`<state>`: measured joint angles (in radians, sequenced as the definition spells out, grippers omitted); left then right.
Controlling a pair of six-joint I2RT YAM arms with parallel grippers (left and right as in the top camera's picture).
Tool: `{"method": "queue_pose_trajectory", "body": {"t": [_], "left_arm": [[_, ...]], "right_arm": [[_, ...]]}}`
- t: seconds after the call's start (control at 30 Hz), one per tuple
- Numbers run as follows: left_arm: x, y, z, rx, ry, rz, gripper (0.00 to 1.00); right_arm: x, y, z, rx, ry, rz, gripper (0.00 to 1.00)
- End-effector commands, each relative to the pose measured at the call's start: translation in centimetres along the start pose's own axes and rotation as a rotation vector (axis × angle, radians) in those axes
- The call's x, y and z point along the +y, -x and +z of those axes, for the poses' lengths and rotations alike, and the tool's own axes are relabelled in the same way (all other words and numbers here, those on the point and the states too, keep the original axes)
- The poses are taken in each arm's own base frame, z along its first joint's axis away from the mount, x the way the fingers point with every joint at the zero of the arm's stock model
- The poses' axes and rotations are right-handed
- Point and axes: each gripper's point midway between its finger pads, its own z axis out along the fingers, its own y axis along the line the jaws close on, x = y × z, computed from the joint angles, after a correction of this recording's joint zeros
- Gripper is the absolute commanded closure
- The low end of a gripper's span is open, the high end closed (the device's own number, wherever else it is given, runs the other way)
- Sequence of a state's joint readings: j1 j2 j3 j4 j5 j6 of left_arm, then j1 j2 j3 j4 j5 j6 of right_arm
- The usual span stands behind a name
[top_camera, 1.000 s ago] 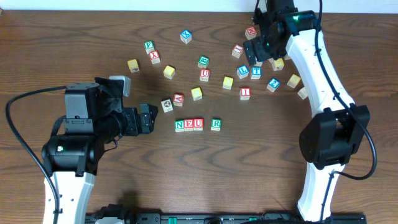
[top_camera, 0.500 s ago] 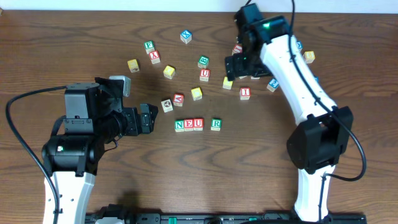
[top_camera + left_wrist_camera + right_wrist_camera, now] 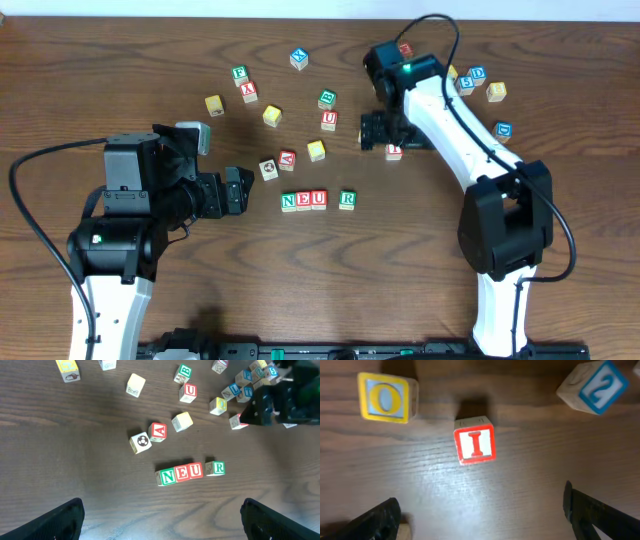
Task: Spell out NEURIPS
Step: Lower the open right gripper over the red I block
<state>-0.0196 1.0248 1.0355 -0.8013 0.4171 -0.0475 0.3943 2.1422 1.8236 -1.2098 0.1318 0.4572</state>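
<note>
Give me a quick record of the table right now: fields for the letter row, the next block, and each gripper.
Row: green N cube, red E cube and red U cube side by side; green R cube a small gap to their right
Progress: four of seven letters placed
Next block: red I cube, loose, face up
Right gripper: open, above the red I cube, no contact visible
Left gripper: open, empty, beside the row
Near the I: yellow O cube, blue 2 cube

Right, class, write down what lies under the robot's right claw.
The red I cube sits face up on the table below the open right claw, untouched. In the overhead view the claw covers part of that cube, so only some of it shows.
</note>
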Motion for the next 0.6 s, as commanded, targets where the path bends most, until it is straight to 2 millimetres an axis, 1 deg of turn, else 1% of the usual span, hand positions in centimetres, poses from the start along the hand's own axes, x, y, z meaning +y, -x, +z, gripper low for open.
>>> {"method": "queue_pose_trajectory", "body": {"t": [0.0,0.13,0.2,0.3,0.47,0.57], "left_arm": [[-0.2,0.6,-0.5,-0.021,-0.008,0.013,0.02],[-0.2,0.6,-0.5,-0.021,-0.007,0.013,0.02],[-0.2,0.6,-0.5,-0.021,-0.007,0.013,0.02],[-0.2,0.6,-0.5,-0.021,-0.007,0.013,0.02],[-0.2,0.6,-0.5,-0.021,-0.007,0.013,0.02],[-0.2,0.6,-0.5,-0.021,-0.008,0.013,0.02]], "right_arm": [[-0.5,-0.5,1.2,0.008,-0.021,0.037,0.01],[-0.6,-0.4,1.8,0.003,-0.019,0.042,0.12],[-0.6,-0.3,2.0,0.0,-0.017,0.033,0.14],[-0.1,-0.5,2.7,0.002,0.011,-0.001,0.16],[0.5,-0.6,3.9,-0.005,0.039,-0.02,0.15],[0.6,-0.5,4.1,-0.013,0.045,-0.048,0.15]]}}
